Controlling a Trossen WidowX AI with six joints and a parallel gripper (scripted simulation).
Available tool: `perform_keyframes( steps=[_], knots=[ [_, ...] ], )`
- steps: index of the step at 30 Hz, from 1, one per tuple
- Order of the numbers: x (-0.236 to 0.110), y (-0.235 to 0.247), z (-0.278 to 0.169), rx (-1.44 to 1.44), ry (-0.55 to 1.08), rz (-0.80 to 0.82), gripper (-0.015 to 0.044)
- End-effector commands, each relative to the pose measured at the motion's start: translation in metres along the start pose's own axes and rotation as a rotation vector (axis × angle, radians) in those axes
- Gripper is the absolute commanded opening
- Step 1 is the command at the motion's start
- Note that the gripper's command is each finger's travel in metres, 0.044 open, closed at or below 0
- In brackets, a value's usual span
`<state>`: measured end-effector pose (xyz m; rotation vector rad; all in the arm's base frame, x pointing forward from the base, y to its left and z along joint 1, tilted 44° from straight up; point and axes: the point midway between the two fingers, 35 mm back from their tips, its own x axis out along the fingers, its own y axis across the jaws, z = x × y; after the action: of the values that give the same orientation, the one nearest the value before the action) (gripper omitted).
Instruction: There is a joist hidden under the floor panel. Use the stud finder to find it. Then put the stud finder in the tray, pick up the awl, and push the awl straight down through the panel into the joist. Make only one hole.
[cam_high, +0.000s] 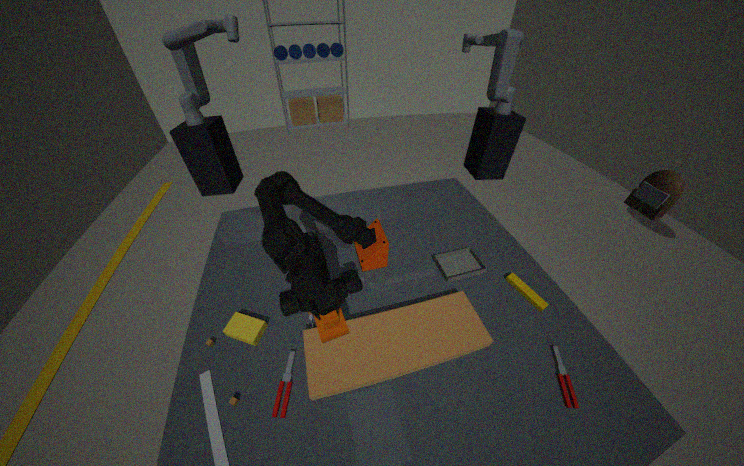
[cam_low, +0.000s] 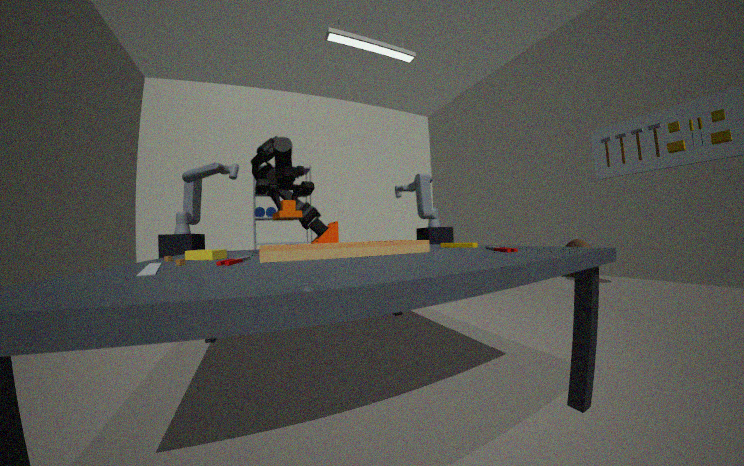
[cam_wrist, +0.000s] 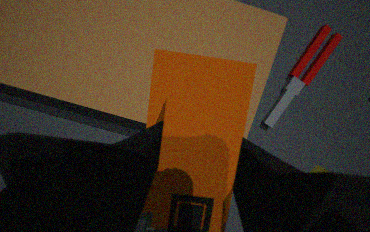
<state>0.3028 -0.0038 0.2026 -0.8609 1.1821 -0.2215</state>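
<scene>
Gripper (cam_wrist: 200, 150) clamping orange stud finder (cam_wrist: 205, 95), over floor panel (cam_wrist: 90, 55)

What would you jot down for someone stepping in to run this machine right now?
Gripper: shut on the orange stud finder, carried over the far-left corner of the floor panel; whether it touches the panel cannot be told.
Tray: beyond the panel's far right end, nothing in it.
Two red-handled tools lie on the table: one left of the panel, one to its right. Which is the awl, I cannot tell.
Done: stud finder picked up and brought to the panel.
Left: sweep the panel for the joist, put the stud finder in the tray, take the awl, push it straight down once. No hole shows yet.
</scene>
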Motion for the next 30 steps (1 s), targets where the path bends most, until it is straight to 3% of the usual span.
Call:
perform_keyframes(
  steps=[1, 10, 30],
  knots=[
    [0.003, -0.011, 0.016, 0.046, -0.007, -0.018, 0.0000],
    [0.017, -0.032, 0.050, 0.135, -0.009, -0.047, 0.0000],
    [0.042, -0.032, 0.046, 0.137, -0.009, -0.047, 0.0000]
  ],
)
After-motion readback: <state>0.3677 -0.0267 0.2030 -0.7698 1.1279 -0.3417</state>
